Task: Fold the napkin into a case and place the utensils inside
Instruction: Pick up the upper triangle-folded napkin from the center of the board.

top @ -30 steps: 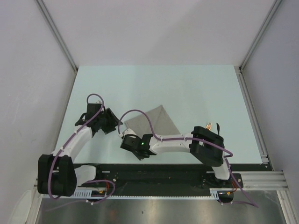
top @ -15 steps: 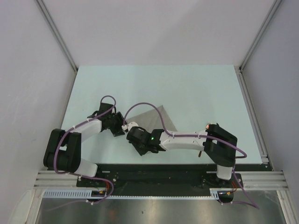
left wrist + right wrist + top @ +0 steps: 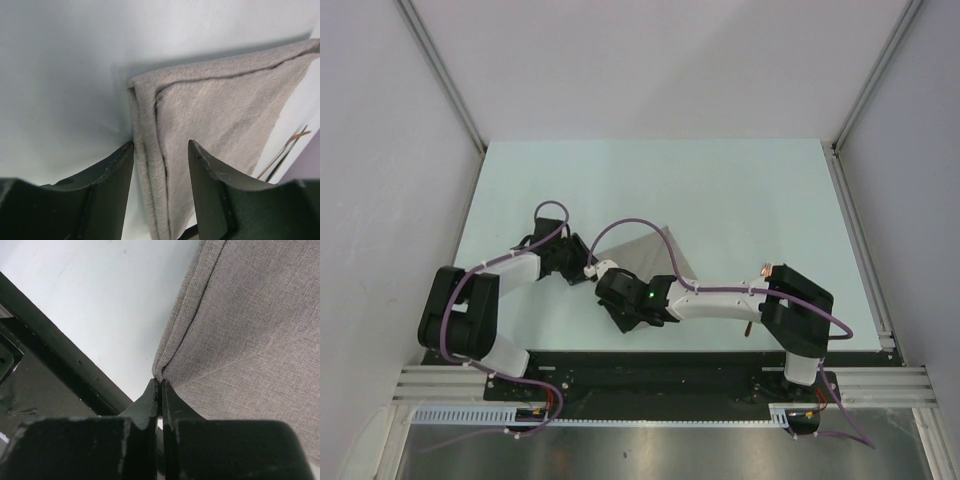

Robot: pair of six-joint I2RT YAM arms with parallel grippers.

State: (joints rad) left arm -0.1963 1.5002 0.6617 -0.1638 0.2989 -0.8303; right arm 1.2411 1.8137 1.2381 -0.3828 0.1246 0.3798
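While both arms are reaching in over the near edge of the pale tabletop (image 3: 720, 190), the napkin (image 3: 655, 255) is lying folded into a grey-beige wedge near the middle of that edge. The left gripper (image 3: 160, 146) is sitting low at the napkin's left corner with its fingers apart, one on each side of the layered folded border. The right gripper (image 3: 159, 384) is meeting the napkin's near corner, its two fingers pressing tightly together on the tip of the cloth. The two grippers are working close beside each other at the napkin's left end. The utensils (image 3: 287, 146), a copper piece and a thin black piece, are lying beyond the napkin toward the tabletop's right edge, mostly hiding under the right arm (image 3: 720, 298) in the overhead view.
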